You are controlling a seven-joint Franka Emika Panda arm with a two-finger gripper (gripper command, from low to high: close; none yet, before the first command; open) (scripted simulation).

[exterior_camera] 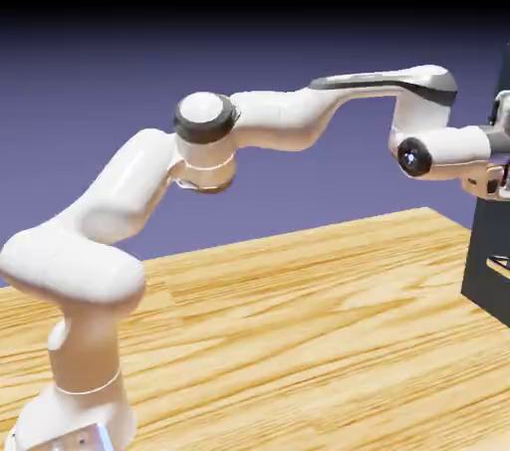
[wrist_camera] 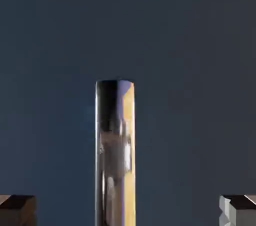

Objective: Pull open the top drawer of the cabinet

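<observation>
Nearest in the hand view, the pincer (wrist_camera: pixel 128 210) stands wide, its tips well apart and gripping nothing. Between them runs a shiny bar handle (wrist_camera: pixel 115 155), probably smooth and slippery, best clasped across its narrow width. Behind lies the dark front of the top drawer (wrist_camera: pixel 190 95), high on the cabinet (exterior_camera: pixel 488 260) at the exterior view's right; presumably rigid, it should slide under a steady, straight pull.

Cabinet (exterior_camera: pixel 485 275) and jaws cut off by right edge
</observation>
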